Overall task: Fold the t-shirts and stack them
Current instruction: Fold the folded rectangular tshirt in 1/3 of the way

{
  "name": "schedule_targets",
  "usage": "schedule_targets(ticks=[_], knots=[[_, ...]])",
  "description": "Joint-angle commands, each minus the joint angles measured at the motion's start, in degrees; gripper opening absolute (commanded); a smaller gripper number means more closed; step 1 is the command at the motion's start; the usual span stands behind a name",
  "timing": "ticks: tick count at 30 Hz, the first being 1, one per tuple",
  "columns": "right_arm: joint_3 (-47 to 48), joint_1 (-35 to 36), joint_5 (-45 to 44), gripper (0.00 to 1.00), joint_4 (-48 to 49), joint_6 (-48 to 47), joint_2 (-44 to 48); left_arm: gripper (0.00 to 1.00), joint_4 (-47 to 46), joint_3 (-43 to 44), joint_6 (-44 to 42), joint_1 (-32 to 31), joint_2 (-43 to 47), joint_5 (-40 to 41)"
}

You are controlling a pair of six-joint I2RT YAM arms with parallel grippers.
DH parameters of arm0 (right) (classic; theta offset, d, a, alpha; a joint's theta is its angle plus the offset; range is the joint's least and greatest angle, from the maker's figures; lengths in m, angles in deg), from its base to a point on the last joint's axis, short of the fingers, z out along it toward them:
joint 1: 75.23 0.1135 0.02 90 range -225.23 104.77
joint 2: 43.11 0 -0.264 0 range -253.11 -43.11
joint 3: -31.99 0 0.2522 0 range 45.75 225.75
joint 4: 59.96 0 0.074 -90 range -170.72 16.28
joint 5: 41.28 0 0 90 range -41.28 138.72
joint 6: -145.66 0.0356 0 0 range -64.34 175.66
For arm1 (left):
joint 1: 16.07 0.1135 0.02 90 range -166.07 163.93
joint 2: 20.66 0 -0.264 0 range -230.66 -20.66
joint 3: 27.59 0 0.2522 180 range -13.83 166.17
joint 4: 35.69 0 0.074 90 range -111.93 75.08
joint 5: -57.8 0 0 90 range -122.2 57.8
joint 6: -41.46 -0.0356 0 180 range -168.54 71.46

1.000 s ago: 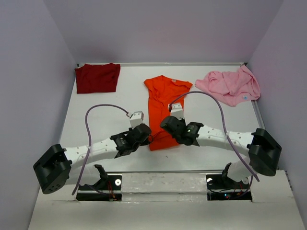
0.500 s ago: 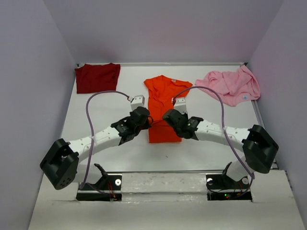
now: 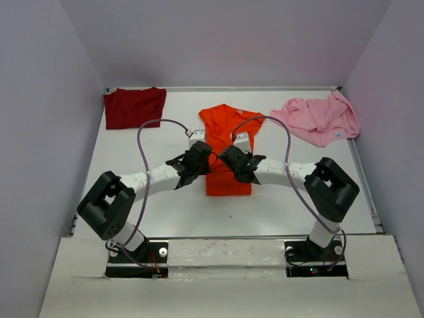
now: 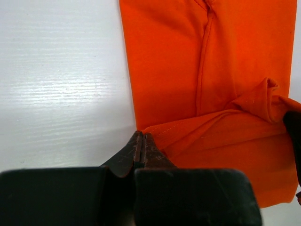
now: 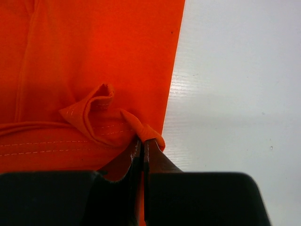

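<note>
Left gripper (image 4: 142,141): pinched shut on the left hem corner of the orange t-shirt (image 3: 227,142).
Right gripper (image 5: 143,143): clamped on the right hem corner, where the cloth is bunched into a small pucker.
Orange t-shirt: laid lengthwise mid-table (image 3: 132,159), collar toward the far wall, hem held over the body.
Others: maroon t-shirt (image 3: 134,107) at the far left, pink t-shirt (image 3: 318,118) crumpled at the far right.
Step judged: the lower half is being folded toward the collar.
Risk, skew: a crooked fold would be produced if one corner were carried further than the other.
Risk, slip: only thin edges are gripped (the right one already puckered), so a corner could be lost under tension.
Risk, crease: the bunched cloth could be pressed in if it is released unsmoothed.
</note>
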Motion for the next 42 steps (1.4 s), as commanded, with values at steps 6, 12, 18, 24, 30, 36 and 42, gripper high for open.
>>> schedule_targets(ticks=[6,12,18,24,30,36,42], knots=[[2.53,-2.17,-2.30,0.00,3.62,-2.02,-0.75,0.00,-3.41,4.72,-2.99,1.43,-4.09,0.68],[3.67,-2.70,-3.88,0.00,3.62,-3.78,0.14,0.00,-2.89,8.05,-2.81,2.05,-6.02,0.41],[4.90,-3.75,-4.32,0.00,3.62,-4.83,-1.00,0.00,-1.75,11.13,-2.81,2.66,-7.26,1.64],[5.95,-5.50,-2.48,0.00,5.11,-5.80,-2.05,0.00,-0.51,13.42,-3.17,4.07,-9.10,2.08],[7.54,-6.65,-2.21,0.00,7.92,-6.94,-8.55,0.00,-1.04,13.68,-2.20,4.95,-13.85,2.70],[10.26,-7.71,-2.91,0.00,8.72,-7.73,-13.13,0.02,0.01,16.22,-0.97,5.65,-18.41,3.57],[10.61,-7.71,-4.93,0.40,8.01,-9.74,-8.75,0.48,3.26,19.39,-0.26,6.09,-15.36,3.31]])
